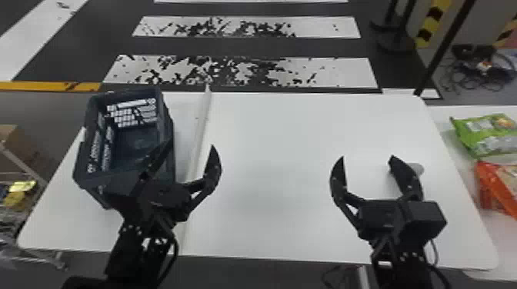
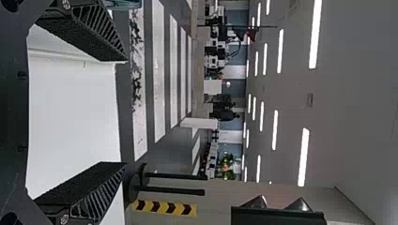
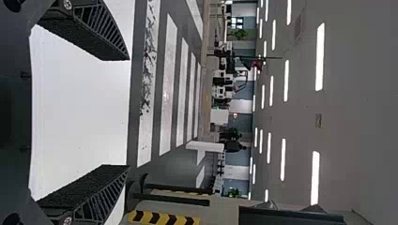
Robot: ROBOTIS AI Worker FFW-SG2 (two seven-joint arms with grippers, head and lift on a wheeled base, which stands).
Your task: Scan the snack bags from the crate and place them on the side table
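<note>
Downward head view, forward wrist views, common tabletop (image 1: pixel 277 127)

From here I count one dark blue-grey plastic crate (image 1: pixel 132 182), two black two-fingered grippers, a left one (image 1: pixel 192 144) and a right one (image 1: pixel 367 156), and at least two glossy snack bags, one green bag (image 1: pixel 486 134) and one orange-red bag (image 1: pixel 496 180).

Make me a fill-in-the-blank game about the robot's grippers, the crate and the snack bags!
The crate stands on the white table, toward the robot's ____ side.
On the side table, beyond the orange snack bag, lies a ____ snack bag.
The left gripper and right gripper hold nothing, and their fingers are ____.

Missing words: left; green; open.
</note>
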